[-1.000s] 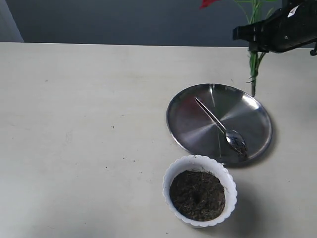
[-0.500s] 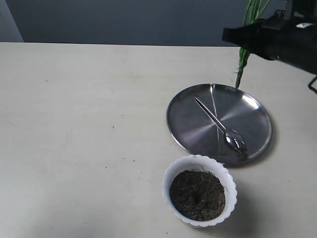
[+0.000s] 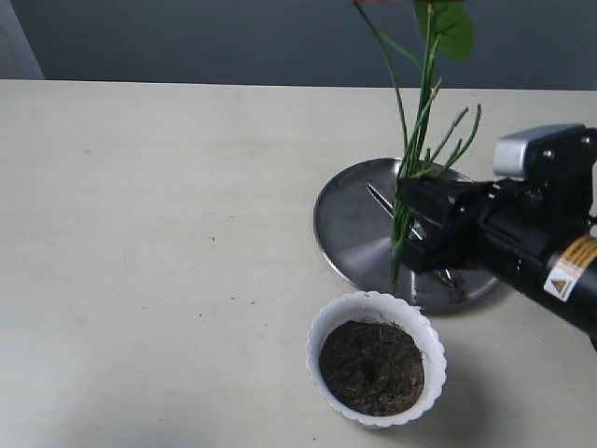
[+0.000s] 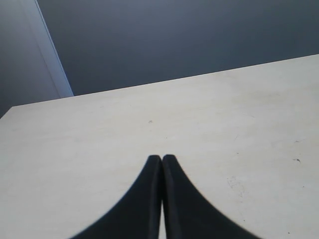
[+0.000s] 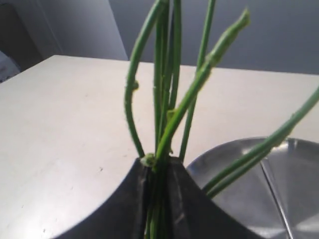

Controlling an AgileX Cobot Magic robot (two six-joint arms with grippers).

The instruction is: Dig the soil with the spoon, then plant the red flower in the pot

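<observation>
While the right gripper (image 3: 407, 227) sits over the steel plate (image 3: 347, 229) in the exterior view, we see its black jaws pinched narrow on the bundle of thin green stems of the red flower (image 3: 417, 121). The flower stands nearly upright and is clear of the table (image 3: 168, 233). A green leaf (image 3: 453, 26) shows at the top edge. Only a sliver of red bloom is in frame, the rest cut off.

The stems' lower tip hangs below the jaws. It lines up with the plate's near edge, just above the rim of the pot (image 3: 317, 338). It is not in the soil (image 3: 359, 359).

In the right wrist view the right gripper (image 5: 158, 167) clamps several stems of the red flower (image 5: 164, 74) between its two dark fingers. Part of the steel plate (image 5: 234, 199) lies behind them.

The spoon (image 3: 377, 195) lies on the plate. Only its handle end is clear; the gripper covers the bowl.

The white pot has a scalloped rim and stands on the table just in front of the plate. We cannot tell if they touch. It is full of dark brown soil with a small dent in the middle.

The left gripper (image 4: 162, 160) shows only in the left wrist view. Its jaws are pressed together with nothing between them, above the bare pale table (image 4: 224, 124).
</observation>
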